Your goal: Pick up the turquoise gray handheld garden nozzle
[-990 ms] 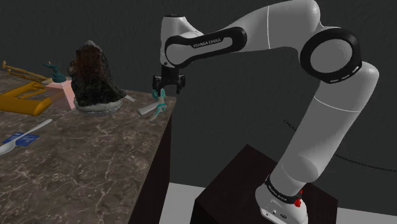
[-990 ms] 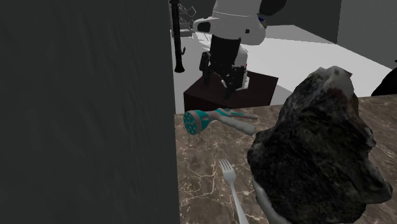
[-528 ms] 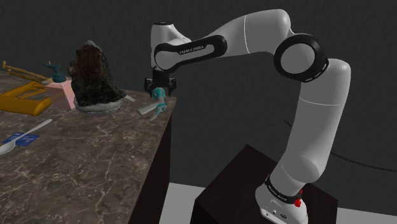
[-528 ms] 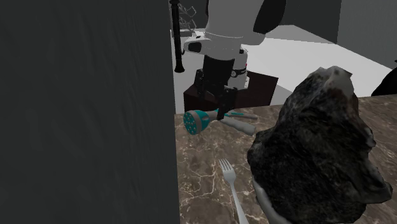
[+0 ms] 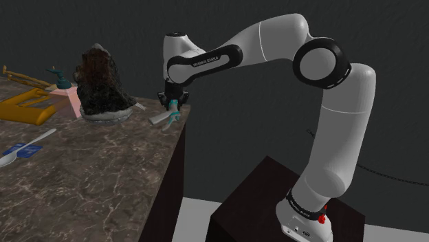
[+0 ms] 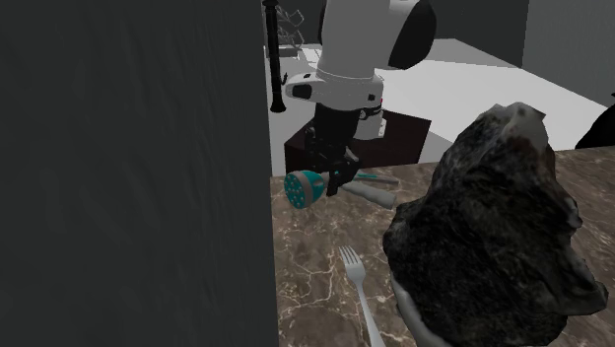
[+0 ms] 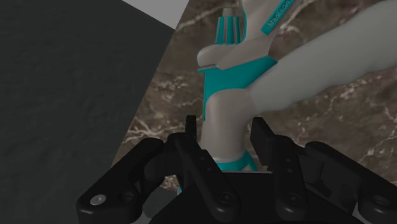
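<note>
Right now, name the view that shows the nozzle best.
The wrist view: the nozzle is close, its grey neck inside the open gripper. The second exterior view shows its teal head beside the gripper; the shoulder view, a small piece at the table edge.

Nozzle laid on counter at edge nearest stand. Gripper positioned over it, fingers set either side of neck, slightly apart from it. Rock placed near nozzle, toward shoulder view's left; fork laid beside rock. Spoon placed further left, tray behind it.
</note>
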